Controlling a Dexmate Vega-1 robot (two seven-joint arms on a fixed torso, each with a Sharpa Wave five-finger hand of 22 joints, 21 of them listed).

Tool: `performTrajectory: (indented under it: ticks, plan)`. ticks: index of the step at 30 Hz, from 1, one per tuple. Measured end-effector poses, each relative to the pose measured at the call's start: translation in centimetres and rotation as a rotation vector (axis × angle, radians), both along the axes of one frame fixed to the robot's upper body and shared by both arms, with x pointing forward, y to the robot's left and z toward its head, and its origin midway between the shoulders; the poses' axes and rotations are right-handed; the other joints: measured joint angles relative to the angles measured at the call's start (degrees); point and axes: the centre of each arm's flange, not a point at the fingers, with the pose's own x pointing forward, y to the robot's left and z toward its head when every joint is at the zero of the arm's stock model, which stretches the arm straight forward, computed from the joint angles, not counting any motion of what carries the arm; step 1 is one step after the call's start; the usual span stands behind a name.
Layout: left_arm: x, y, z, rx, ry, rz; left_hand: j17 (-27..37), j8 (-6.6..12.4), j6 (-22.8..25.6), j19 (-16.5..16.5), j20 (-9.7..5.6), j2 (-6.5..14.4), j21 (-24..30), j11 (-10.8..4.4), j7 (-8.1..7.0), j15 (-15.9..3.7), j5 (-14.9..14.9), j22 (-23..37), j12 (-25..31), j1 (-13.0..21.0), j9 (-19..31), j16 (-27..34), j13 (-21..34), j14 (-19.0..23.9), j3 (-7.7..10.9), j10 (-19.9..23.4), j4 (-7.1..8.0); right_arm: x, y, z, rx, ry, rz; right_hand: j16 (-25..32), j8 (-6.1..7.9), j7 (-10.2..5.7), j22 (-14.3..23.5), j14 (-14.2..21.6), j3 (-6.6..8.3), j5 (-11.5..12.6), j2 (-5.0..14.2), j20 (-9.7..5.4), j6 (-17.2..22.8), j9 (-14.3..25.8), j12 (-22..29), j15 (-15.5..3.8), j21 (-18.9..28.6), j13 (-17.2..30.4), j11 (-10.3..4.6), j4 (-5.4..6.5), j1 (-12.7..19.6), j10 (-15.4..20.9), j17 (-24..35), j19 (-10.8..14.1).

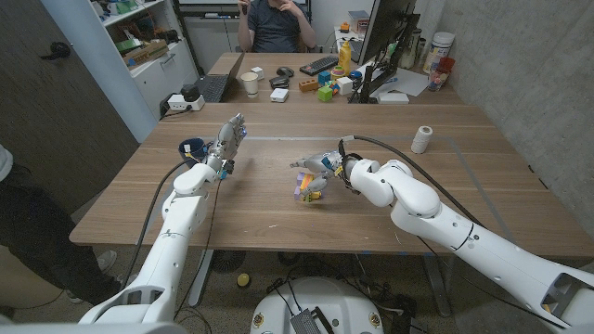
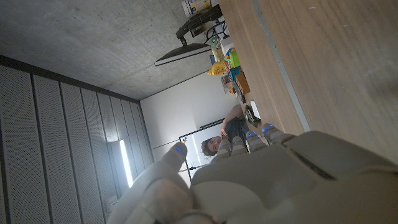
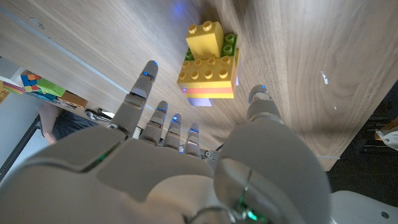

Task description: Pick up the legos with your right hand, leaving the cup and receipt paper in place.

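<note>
A small stack of legos (image 1: 309, 188), yellow with green and purple pieces, lies on the wooden table (image 1: 278, 218) near its middle. In the right wrist view the legos (image 3: 208, 65) sit between my right hand's spread fingers (image 3: 140, 93) and thumb, with nothing gripped. My right hand (image 1: 323, 167) hovers just behind and over the stack. A blue cup (image 1: 192, 147) stands at the table's left, close beside my raised left hand (image 1: 227, 139), whose fingers are stretched out and hold nothing. The white roll of receipt paper (image 1: 422, 139) stands upright at the back right.
A second table (image 1: 278, 70) behind carries a laptop (image 1: 215, 85), a keyboard (image 1: 318, 65), a monitor (image 1: 385, 37), a paper cup and coloured blocks. A person (image 1: 278, 23) sits beyond it. Another person (image 1: 23, 218) stands at the left edge.
</note>
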Motion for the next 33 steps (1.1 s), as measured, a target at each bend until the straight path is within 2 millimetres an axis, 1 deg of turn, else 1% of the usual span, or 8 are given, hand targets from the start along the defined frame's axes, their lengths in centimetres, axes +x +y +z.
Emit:
performTrajectory:
  ticks: [4, 7, 13, 17, 19, 26, 30, 33]
  plan:
    - [-0.3, -0.1, 0.0, 0.004, 0.000, 0.000, 0.00, 0.00, 0.01, 0.00, 0.00, -0.17, 0.00, 0.00, 0.01, 0.00, 0.30, 0.00, 0.00, -0.17, 0.00, 0.00, 0.00, 0.00, -0.13, 0.00, 0.12, 0.1, 0.0, -0.3, -0.016, 0.025, -0.004, 0.00, 0.09, -0.41, 0.00, 0.32, 0.00, 0.34, 0.64, -0.60, 0.22, 0.00, 0.00, -0.53, 0.02, 0.00, 0.00, 0.00, 1.42, 0.00, 0.00, 0.60]
    - [-0.4, -0.1, -0.1, 0.005, 0.001, 0.001, 0.00, 0.00, 0.01, 0.00, 0.00, -0.31, 0.00, 0.00, 0.01, 0.00, 0.39, 0.00, 0.00, -0.31, 0.00, 0.00, 0.00, 0.00, -0.13, 0.00, 0.12, 0.2, 0.1, -0.4, -0.021, 0.032, -0.003, 0.00, 0.27, -0.95, 0.00, 0.32, 0.00, 0.34, 0.84, -0.59, 0.74, 0.00, 0.00, -0.52, 0.02, 0.00, 0.00, 0.00, 2.05, 0.00, 0.00, 1.02]
    - [-0.8, 0.0, -0.2, 0.006, 0.000, 0.005, 0.00, 0.00, 0.01, 0.00, 0.00, -0.31, 0.00, -0.01, 0.01, 0.00, 0.39, 0.00, 0.00, -0.31, 0.00, 0.00, -0.01, 0.00, -0.59, 0.00, 0.14, 0.2, 0.3, -0.6, -0.033, 0.045, 0.000, 0.00, 0.27, -2.86, 0.00, 0.50, 0.16, 0.76, 1.45, -1.03, 1.04, -0.01, 0.01, -0.96, 0.02, 0.00, -0.34, 0.17, 4.46, -0.27, 0.00, 1.46]
    - [-0.9, 0.0, -0.3, 0.006, 0.002, 0.006, 0.00, 0.00, 0.01, 0.00, 0.00, -0.31, 0.00, -0.01, 0.01, 0.00, 0.39, 0.00, 0.00, -0.31, 0.00, 0.00, 0.00, 0.00, -0.58, 0.00, 0.14, 0.3, 0.4, -0.7, -0.043, 0.055, 0.003, 0.24, 0.27, -3.39, 0.01, 0.82, 0.16, 0.76, 1.52, -1.22, 1.13, -0.01, 0.35, -1.45, 0.03, 0.00, -0.77, 0.17, 5.59, -0.08, 0.05, 2.47]
    - [-1.0, 0.0, -0.4, 0.006, 0.003, 0.007, 0.00, 0.00, 0.01, 0.00, 0.00, -0.31, 0.00, -0.01, 0.01, 0.00, 0.39, 0.00, 0.00, -0.31, 0.00, 0.00, 0.00, 0.00, -0.58, 0.00, 0.14, 0.4, 0.5, -0.8, -0.048, 0.059, 0.004, 0.24, 0.72, -3.70, 0.01, 1.24, 0.16, 1.11, 1.74, -1.60, 1.26, -0.01, 0.35, -1.87, 0.03, 0.00, -1.06, 0.17, 6.56, -0.37, 0.14, 2.88]
    - [-1.2, 0.1, -0.4, 0.006, 0.004, 0.009, -0.01, 0.00, 0.01, 0.00, 0.00, -0.30, 0.00, -0.01, 0.01, 0.00, 0.39, 0.00, 0.22, -0.30, 0.00, 0.00, -0.01, 0.00, -1.01, 0.01, 0.11, 0.5, 0.7, -0.9, -0.065, 0.073, 0.004, 0.68, 0.72, -4.09, 0.01, 1.78, 0.15, 1.10, 2.93, -2.12, 1.65, -0.01, 0.35, -2.34, 0.48, 0.30, -1.78, 0.18, 8.84, -0.26, 0.14, 4.41]
    - [-1.3, 0.2, -0.5, 0.006, 0.004, 0.011, -0.01, 0.00, 0.01, 0.01, 0.00, -0.08, 0.00, -0.01, 0.01, 0.00, 0.39, 0.00, 0.22, -0.53, 0.00, 0.00, -0.01, 0.00, -1.05, 0.01, 0.15, 0.6, 0.9, -0.9, -0.075, 0.081, 0.006, 0.89, 0.82, -4.16, 0.01, 3.12, 0.63, 1.10, 4.06, -3.40, 2.42, -0.02, 0.38, -2.26, 0.48, 0.30, -2.42, 0.18, 11.45, 0.39, 0.14, 5.68]
    - [-1.3, 0.3, -0.5, 0.005, 0.005, 0.012, -0.01, 0.00, 0.01, 0.01, 0.00, -0.08, 0.00, -0.01, 0.01, 0.00, 0.39, 0.00, 0.22, -0.52, 0.00, 0.00, -0.01, 0.00, -1.05, 0.01, 0.15, 0.7, 1.0, -1.0, -0.080, 0.086, 0.007, 1.86, 1.17, -4.15, 0.01, 5.62, 0.63, 1.09, 5.46, -5.64, 4.25, -0.02, 1.01, -2.25, 0.54, 0.30, -3.53, 0.17, 15.10, 1.53, 0.41, 7.92]
